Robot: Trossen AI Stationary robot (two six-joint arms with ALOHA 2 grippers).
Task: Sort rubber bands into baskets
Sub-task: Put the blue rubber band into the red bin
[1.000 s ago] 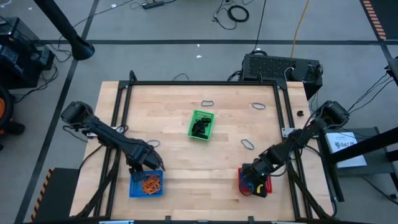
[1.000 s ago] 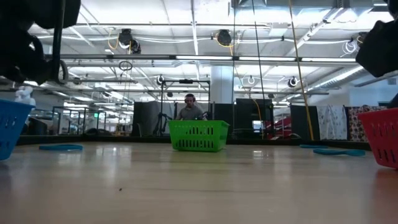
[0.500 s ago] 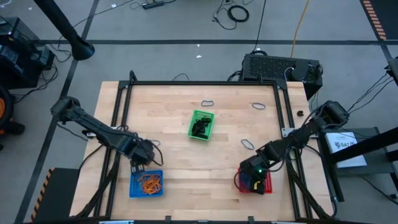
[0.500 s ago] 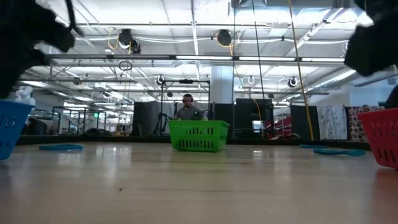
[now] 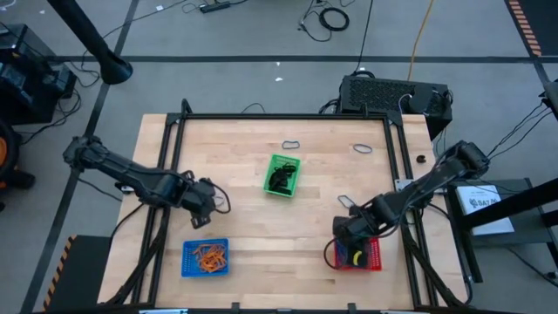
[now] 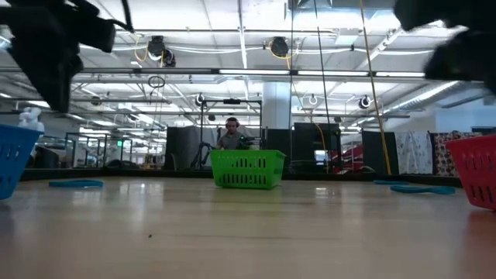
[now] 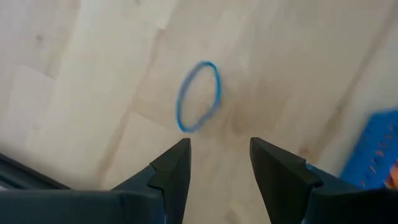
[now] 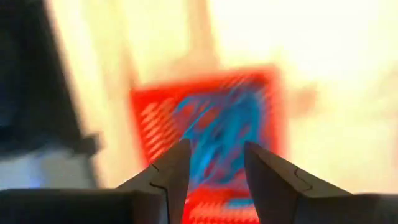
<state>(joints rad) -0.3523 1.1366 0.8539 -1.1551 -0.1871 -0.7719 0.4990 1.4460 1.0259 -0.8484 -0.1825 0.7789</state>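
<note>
High view: the left pincer [image 5: 207, 199] hangs over bare table [image 5: 244, 231] at about 12 o'clock from the blue basket [image 5: 206, 258], which holds orange bands. The right pincer [image 5: 346, 232] sits at the 11 o'clock corner of the red basket [image 5: 366, 255], which holds blue bands. The green basket [image 5: 282, 174] with black bands stands mid-table. Loose rubber bands lie at 12 o'clock [image 5: 291, 144], 2 o'clock [image 5: 362, 148] and 4 o'clock [image 5: 346, 201] from it.

Low view: the green basket [image 6: 248, 169] stands centre; blue bands lie flat far left [image 6: 75, 184] and far right [image 6: 422, 188].

Left wrist view: the left pincer [image 7: 219, 163] is moderately open and empty, a blue rubber band [image 7: 198, 96] on the table just ahead.

Right wrist view: the right pincer [image 8: 209, 168] is parted, gripping nothing, over the red basket [image 8: 149, 115].

Risk: the thin band lies flat, so the fingers may close above it or slide it away. Dropped in the nearby blue basket, it would mix with orange.

Against a second ago, the left pincer has left the blue basket and moved up-table; the right has lifted off the red basket toward the stray band.
</note>
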